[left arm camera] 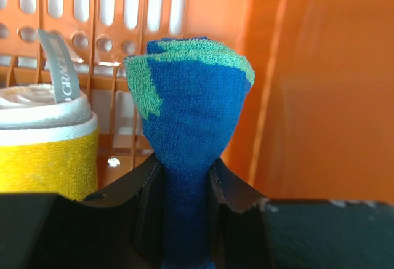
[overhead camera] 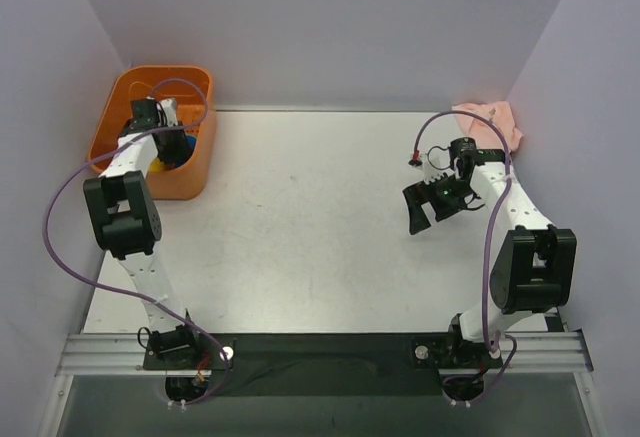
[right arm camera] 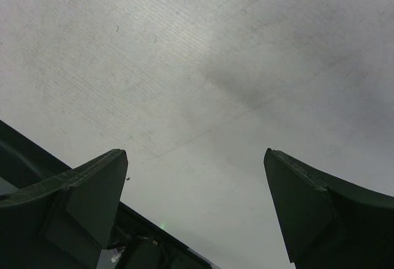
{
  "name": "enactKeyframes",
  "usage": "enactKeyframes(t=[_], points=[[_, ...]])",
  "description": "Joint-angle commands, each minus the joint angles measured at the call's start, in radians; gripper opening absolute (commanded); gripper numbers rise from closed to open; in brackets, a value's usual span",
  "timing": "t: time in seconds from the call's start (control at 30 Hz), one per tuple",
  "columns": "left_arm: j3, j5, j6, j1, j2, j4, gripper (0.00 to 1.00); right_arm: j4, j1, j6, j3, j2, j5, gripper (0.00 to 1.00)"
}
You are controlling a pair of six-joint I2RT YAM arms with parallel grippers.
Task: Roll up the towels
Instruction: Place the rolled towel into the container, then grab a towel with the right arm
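The green and blue towel is bunched into a roll and stands upright inside the orange basket. My left gripper is shut on its blue lower part, and the arm reaches down into the basket at the back left. The pale pink towel lies crumpled in the back right corner of the table. My right gripper hovers open over the bare table, in front of and left of the pink towel. In the right wrist view the right gripper has nothing between its fingers.
A yellow and white rolled cloth with a grey tag stands in the basket just left of the held towel. The basket's slotted floor is beneath both. Purple walls enclose the table on three sides.
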Motion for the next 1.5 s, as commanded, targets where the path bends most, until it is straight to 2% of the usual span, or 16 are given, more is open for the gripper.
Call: enactKeyframes(t=[0.0,0.17,0.2,0.3,0.33,0.5,0.53,0.63,0.67,0.93,1.17,1.23,1.3,1.47], points=[[-0.006,-0.108,0.068,-0.017,0.017,-0.008,0.0,-0.052,0.005,-0.006,0.033,-0.011,0.026,1.0],[-0.012,-0.165,0.076,-0.021,0.056,-0.016,0.04,-0.052,0.005,0.005,0.043,0.0,0.027,1.0],[-0.015,-0.168,0.076,-0.021,0.057,-0.016,0.15,-0.054,0.003,0.005,0.048,0.002,0.027,1.0],[-0.004,-0.176,0.102,-0.024,0.063,-0.033,0.31,-0.054,0.005,0.008,0.06,0.006,0.029,1.0],[0.004,-0.173,0.102,-0.024,0.065,-0.042,0.4,-0.054,0.006,0.008,0.062,0.009,0.029,1.0],[0.053,-0.154,0.105,-0.029,0.057,-0.1,0.54,-0.058,0.005,0.014,0.08,0.017,0.029,1.0],[0.06,-0.147,0.102,-0.029,0.047,-0.107,0.6,-0.06,0.006,0.016,0.089,0.022,0.029,1.0],[0.097,-0.133,0.1,-0.034,0.017,-0.131,0.63,-0.063,0.005,0.022,0.102,0.023,0.024,1.0],[0.109,-0.133,0.108,-0.035,0.01,-0.136,0.71,-0.063,0.006,0.022,0.103,0.022,0.024,1.0],[0.208,-0.125,0.154,-0.037,-0.041,-0.174,0.78,-0.066,0.008,0.039,0.126,0.035,0.015,1.0],[0.341,-0.147,0.201,-0.035,-0.072,-0.174,0.91,-0.051,-0.012,0.091,0.204,0.074,0.008,1.0],[0.388,-0.138,0.22,-0.035,-0.096,-0.17,0.97,-0.031,-0.018,0.146,0.276,0.119,0.008,1.0],[0.416,-0.118,0.237,-0.041,-0.119,-0.153,0.97,-0.017,-0.062,0.201,0.339,0.164,0.023,1.0],[0.384,-0.045,0.321,-0.087,-0.226,-0.098,0.97,0.007,-0.11,0.264,0.653,0.383,0.104,1.0]])
